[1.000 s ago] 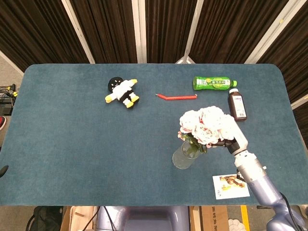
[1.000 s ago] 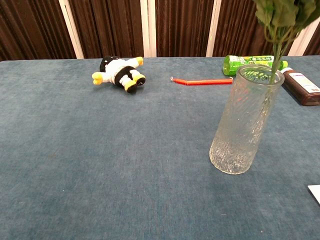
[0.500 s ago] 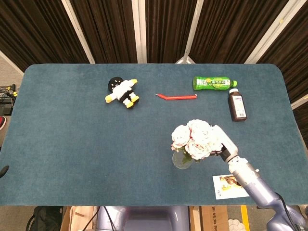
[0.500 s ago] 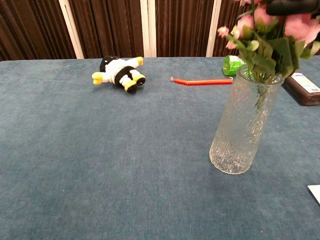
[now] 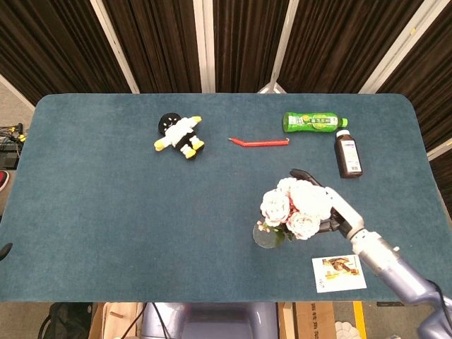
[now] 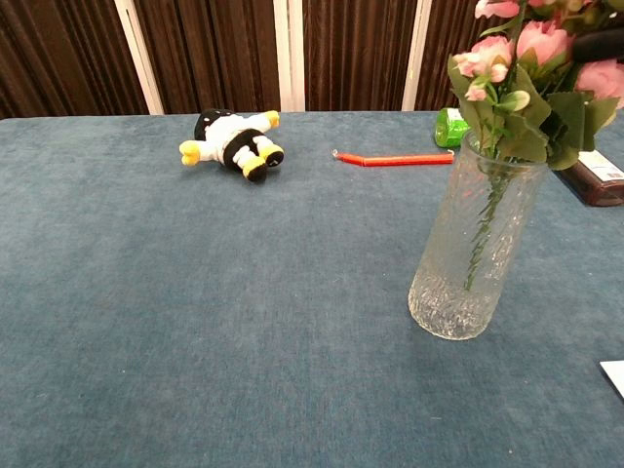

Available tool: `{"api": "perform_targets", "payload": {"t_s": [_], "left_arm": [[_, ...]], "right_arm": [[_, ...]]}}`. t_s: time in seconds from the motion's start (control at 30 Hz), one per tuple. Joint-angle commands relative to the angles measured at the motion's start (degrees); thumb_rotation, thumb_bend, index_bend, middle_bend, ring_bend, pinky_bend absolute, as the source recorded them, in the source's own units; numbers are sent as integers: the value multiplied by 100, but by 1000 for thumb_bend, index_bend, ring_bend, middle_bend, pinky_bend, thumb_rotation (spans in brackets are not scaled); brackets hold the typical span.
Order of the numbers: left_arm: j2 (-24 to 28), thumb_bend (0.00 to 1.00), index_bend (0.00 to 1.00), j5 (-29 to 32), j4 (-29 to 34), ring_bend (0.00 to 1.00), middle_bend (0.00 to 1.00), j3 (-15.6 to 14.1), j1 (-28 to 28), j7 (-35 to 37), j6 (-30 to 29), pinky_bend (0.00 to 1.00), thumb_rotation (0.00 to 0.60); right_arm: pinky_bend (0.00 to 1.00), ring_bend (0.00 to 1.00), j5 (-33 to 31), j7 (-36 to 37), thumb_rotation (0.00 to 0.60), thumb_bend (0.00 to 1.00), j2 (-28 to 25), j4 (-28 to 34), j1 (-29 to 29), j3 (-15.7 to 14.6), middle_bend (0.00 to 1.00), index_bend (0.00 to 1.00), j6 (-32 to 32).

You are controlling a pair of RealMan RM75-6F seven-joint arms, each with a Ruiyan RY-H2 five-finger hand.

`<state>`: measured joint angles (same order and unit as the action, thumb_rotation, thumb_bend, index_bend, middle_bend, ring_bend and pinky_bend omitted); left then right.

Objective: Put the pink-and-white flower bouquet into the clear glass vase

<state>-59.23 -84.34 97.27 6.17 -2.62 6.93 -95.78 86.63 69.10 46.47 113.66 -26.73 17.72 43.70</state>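
Observation:
The pink-and-white flower bouquet point(image 5: 295, 205) stands with its stems inside the clear glass vase point(image 5: 264, 237), near the front right of the table. In the chest view the blooms point(image 6: 534, 54) lean right over the rim. The green stems run partway down the vase point(image 6: 458, 263), and the leaves lie on its rim. My right hand point(image 5: 337, 214) is at the right side of the blooms and has let go of them. One of its dark fingers point(image 6: 600, 44) lies across the flowers. A fingertip of the left hand shows at the left edge of the head view.
A penguin plush point(image 5: 179, 135) lies at the back left, and a red stick point(image 5: 259, 142) at the back middle. A green bottle point(image 5: 314, 122) and a brown bottle point(image 5: 348, 154) lie at the back right. A picture card point(image 5: 339, 273) lies at the front edge by my right arm.
The bouquet has come down from above the vase and its stems now sit deep in the glass. My right hand has sunk with it and shifted slightly right.

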Motion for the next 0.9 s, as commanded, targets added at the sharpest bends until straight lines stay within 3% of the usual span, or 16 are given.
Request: {"api": "perform_targets", "payload": {"t_s": [0.03, 0.23, 0.4, 0.5, 0.6, 0.67, 0.73, 0.8, 0.9], "left_arm": [[-3, 215, 188, -5, -1, 0, 0, -1, -5, 1, -11, 0, 600], [-21, 215, 189, -45, 28, 0, 0, -28, 13, -68, 21, 0, 600], [-29, 215, 189, -64, 39, 0, 0, -35, -1, -83, -11, 0, 600], [-26, 215, 191, -40, 46, 0, 0, -25, -5, -74, -14, 0, 600], [-19, 216, 198, -37, 41, 0, 0, -22, -15, -56, -29, 0, 600], [-14, 215, 199, -39, 40, 0, 0, -26, -16, -54, -25, 0, 600], [-12, 215, 199, -40, 43, 0, 0, -30, -13, -56, -14, 0, 600], [-8, 216, 199, -46, 43, 0, 0, -38, -13, -57, -5, 0, 600], [0, 216, 199, -51, 35, 0, 0, -45, -14, -46, 1, 0, 600]], "right_arm": [[0, 10, 840, 570, 600, 238, -483, -295, 236, -408, 32, 0, 310], [0, 8, 2405, 1477, 600, 205, -893, -1071, 553, -1297, 22, 0, 1348], [0, 12, 3061, 1388, 600, 202, -1156, -1712, 804, -1796, 22, 2, 2185], [0, 55, 2622, 219, 600, 202, -1263, -1759, 1196, -1840, 22, 14, 2356], [0, 64, 1347, -1949, 600, 202, -1189, -1260, 1852, -1719, 22, 20, 2443], [0, 64, 375, -3835, 600, 202, -685, -850, 2389, -1521, 22, 25, 3163], [0, 64, -39, -5138, 600, 202, -42, -732, 2734, -1400, 22, 36, 3911], [0, 62, -25, -6096, 600, 202, 703, -857, 2984, -1381, 22, 45, 4579], [0, 46, 334, -6773, 600, 201, 1288, -1215, 3124, -1585, 22, 46, 4854]]}}
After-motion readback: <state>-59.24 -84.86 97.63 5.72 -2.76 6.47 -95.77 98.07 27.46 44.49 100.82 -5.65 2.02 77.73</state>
